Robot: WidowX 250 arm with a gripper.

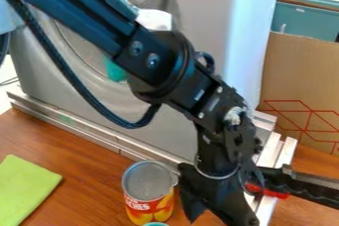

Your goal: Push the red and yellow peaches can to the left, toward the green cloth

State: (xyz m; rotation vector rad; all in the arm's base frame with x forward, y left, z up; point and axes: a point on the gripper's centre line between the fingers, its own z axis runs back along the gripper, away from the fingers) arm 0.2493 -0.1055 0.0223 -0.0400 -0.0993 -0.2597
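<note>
While the black end effector [220, 217] is held open low over the wooden counter [92, 150], one upright can [149, 197], red-and-yellow, fruit-labelled, is stationed just beside it; one green cloth [25, 188], flat, is laid at the view's left edge.

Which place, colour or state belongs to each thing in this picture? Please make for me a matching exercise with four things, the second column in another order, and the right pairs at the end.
Column 1
1. Can
2. Cloth
3. Cardboard
4. Gripper

Column 2
A. brown with red lines, at the right edge of the picture
B. hanging low, near the picture's bottom edge
C. upright, with an orange and red label
D. light green, lying flat at lower left

Right pairs: 1-C, 2-D, 3-A, 4-B
</note>
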